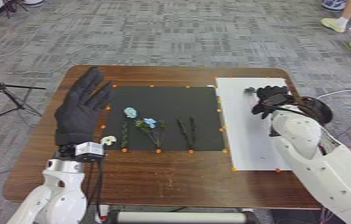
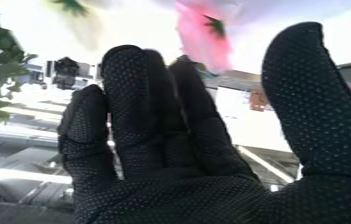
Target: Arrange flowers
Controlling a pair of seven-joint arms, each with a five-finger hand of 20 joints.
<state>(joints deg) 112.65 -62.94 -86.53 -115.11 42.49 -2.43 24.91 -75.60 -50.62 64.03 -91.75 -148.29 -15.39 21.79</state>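
Pink bloom (image 2: 203, 36), right wrist view, blue flowers (image 1: 149, 122), head view

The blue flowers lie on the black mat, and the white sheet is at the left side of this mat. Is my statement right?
Not fully: the head view shows the white sheet at the right side of the black mat. The blue flowers do lie on this mat.

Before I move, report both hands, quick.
Left hand: open, fingers extended, nothing seen in it.
Right hand: open, thumb spread from the fingers, holding nothing.
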